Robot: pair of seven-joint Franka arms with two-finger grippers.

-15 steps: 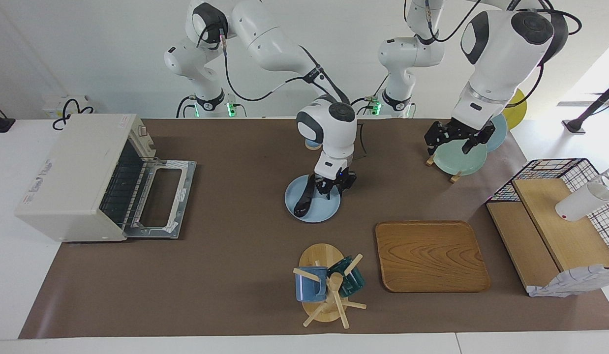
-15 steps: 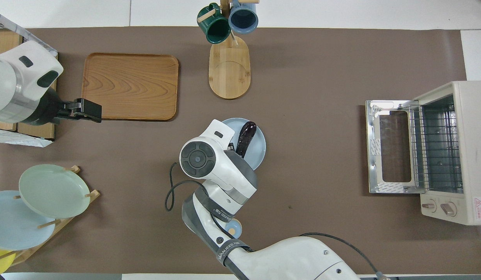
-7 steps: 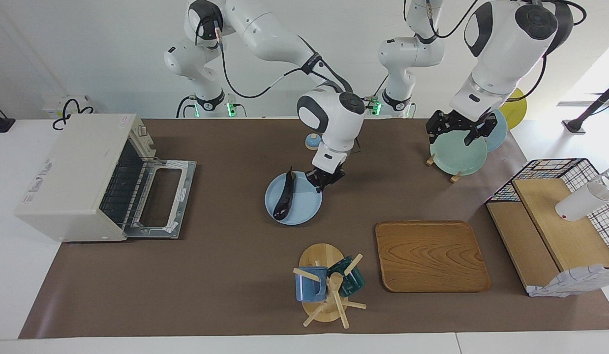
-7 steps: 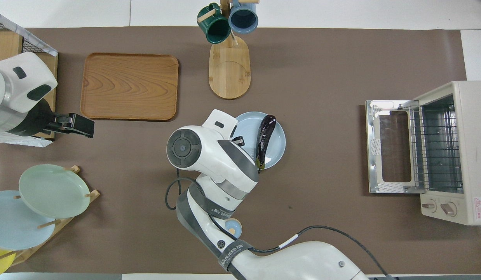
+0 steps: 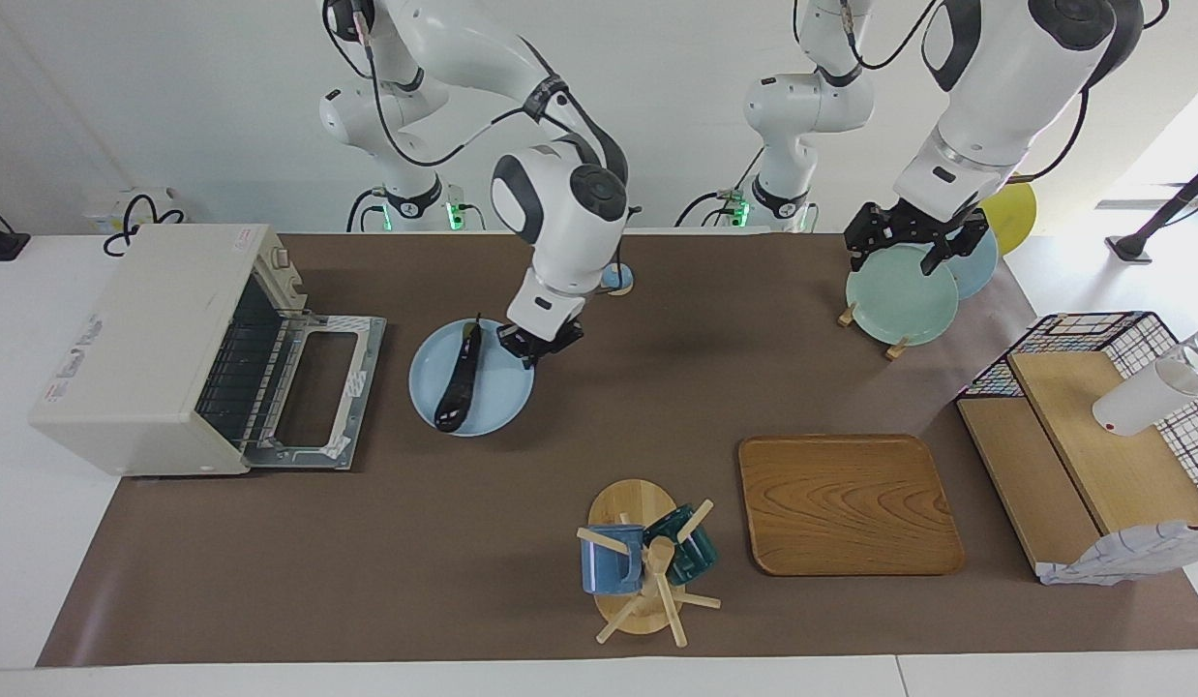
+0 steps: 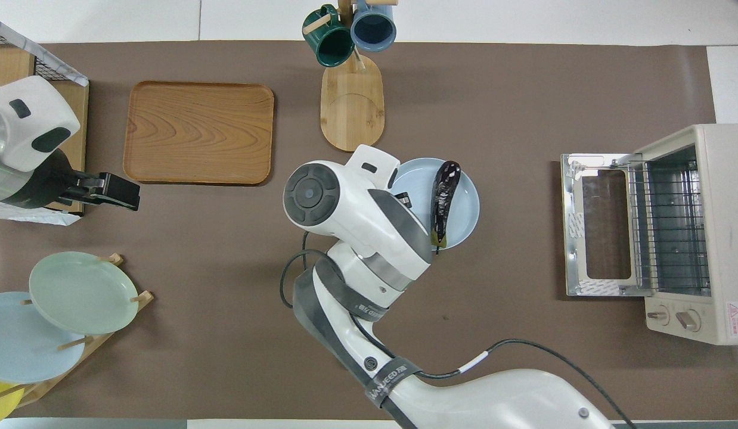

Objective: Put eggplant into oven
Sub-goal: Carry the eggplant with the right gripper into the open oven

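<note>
Now we see the eggplant (image 5: 459, 378) lying on a light blue plate (image 5: 497, 402), just beside the right gripper (image 5: 538, 342).

Our right gripper pinches the plate's rim at the edge farthest from the oven, and the eggplant lies on the oven side of it, not touching the fingers. The oven (image 5: 164, 339) stands past the plate toward the right arm's end, its door (image 5: 318, 387) folded down open. Our left gripper (image 5: 907, 237) waits in the air near a wooden tray; we cannot tell if its fingers are spread. A brown mat (image 5: 415, 542) covers the table, with a white wall by the robots. From overhead, our right arm hides the gripper and part of the plate.
</note>
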